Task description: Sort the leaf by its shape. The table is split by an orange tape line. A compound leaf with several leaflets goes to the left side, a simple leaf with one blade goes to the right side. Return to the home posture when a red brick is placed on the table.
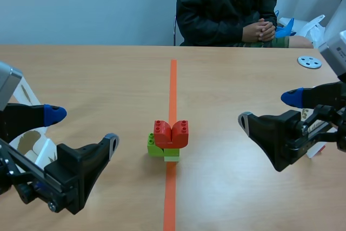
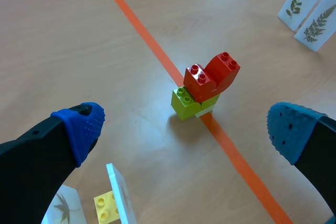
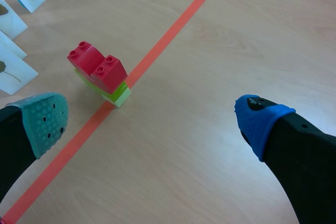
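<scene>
A small stack of red bricks [image 1: 171, 133] on a lime-green brick [image 1: 157, 146] stands on the orange tape line [image 1: 173, 85] at mid-table. My left gripper [image 1: 82, 127] hovers open at the near left and holds nothing. My right gripper [image 1: 268, 107] hovers open at the right, also with nothing in it. In the left wrist view the red bricks [image 2: 211, 75] lie ahead of the open fingers. The right wrist view shows the red bricks [image 3: 97, 66] ahead of its teal finger. White leaf cards [image 2: 307, 11] stand right of the line, and other leaf cards [image 3: 13, 30] stand left of it.
A person sits across the table with clasped hands [image 1: 262, 30]. A round grey disc [image 1: 309, 61] lies at the far right. Under my left gripper stand a white card [image 2: 121, 198] on a yellow brick [image 2: 107, 206] and a leaf card [image 2: 63, 208].
</scene>
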Action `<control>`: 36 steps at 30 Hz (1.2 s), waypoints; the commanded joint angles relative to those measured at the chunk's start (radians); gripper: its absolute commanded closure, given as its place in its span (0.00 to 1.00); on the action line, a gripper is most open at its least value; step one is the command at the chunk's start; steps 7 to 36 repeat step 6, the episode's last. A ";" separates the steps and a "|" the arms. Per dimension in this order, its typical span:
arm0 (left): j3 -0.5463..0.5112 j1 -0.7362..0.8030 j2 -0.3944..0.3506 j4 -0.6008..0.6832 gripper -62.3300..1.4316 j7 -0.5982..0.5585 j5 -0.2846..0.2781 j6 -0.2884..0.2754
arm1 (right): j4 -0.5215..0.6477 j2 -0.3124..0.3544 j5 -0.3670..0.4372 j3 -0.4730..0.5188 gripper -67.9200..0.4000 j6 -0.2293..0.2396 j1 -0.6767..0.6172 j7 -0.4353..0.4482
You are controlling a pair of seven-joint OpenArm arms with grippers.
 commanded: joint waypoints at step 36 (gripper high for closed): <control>0.000 -0.003 0.010 0.010 0.00 -0.014 -0.006 0.001 | 0.014 0.010 0.006 0.005 0.00 0.000 0.011 0.019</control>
